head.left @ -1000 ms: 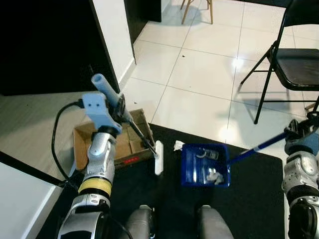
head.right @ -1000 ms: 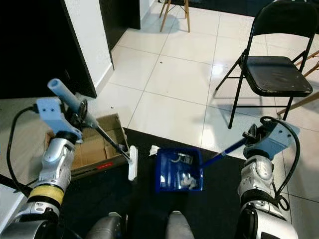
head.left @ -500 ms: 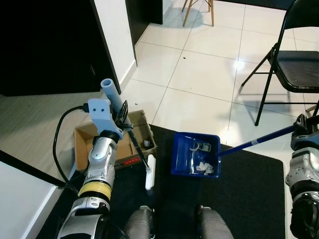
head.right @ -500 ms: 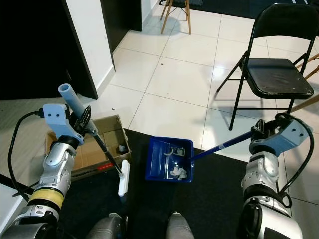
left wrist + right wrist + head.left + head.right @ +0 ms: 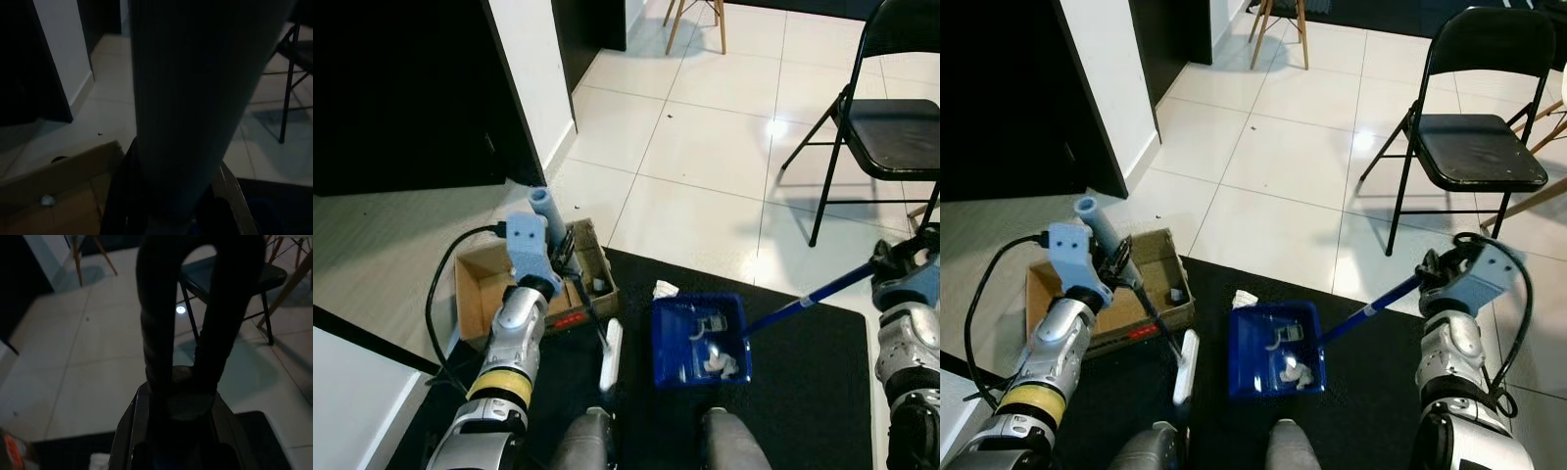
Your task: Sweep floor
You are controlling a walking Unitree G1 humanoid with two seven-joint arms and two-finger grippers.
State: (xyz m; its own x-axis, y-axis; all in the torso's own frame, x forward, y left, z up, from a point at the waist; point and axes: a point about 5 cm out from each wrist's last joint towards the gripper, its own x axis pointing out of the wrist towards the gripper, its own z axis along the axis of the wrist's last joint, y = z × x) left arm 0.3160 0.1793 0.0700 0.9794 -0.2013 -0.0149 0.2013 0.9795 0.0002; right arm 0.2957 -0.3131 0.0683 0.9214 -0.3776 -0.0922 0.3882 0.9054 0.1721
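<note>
change since 0.5 s ago: blue dustpan (image 5: 700,341), then tilted up toward the cardboard box, is now level and low over the black mat (image 5: 803,392), w/ its load of white scraps (image 5: 713,358) inside. broom head (image 5: 610,352) now lies just left of the pan, close beside it but not touching as far as can be seen. one white paper scrap (image 5: 665,290) is on the mat just beyond the pan's far left corner, uncollected. judgement: pan looks brought back for another pass; sweep not finished while that scrap is outside the pan.

left gripper (image 5: 564,257) clenched on the broom handle (image 5: 1097,217); shaft runs down from it to the head. cardboard box (image 5: 480,286) sits directly under and beside this gripper; small item in its near corner, cannot id.

right gripper (image 5: 1438,272) clamped on the dustpan's blue pole (image 5: 1371,308); pan is down and to its left, at the pole's far end.

beyond both grippers: white tile floor (image 5: 705,147), black folding chair (image 5: 1474,137) fwd of the right gripper, wooden chair legs (image 5: 1278,20) far off.

view differences: head views give layout of pan, broom, scrap. left wrist view is dark, broom handle up close, box edge and tile behind; no pan detail. right wrist view shows the pole grip looped between the fingers (image 5: 156,323), w/ chair and tile beyond; confirms the hold.
</note>
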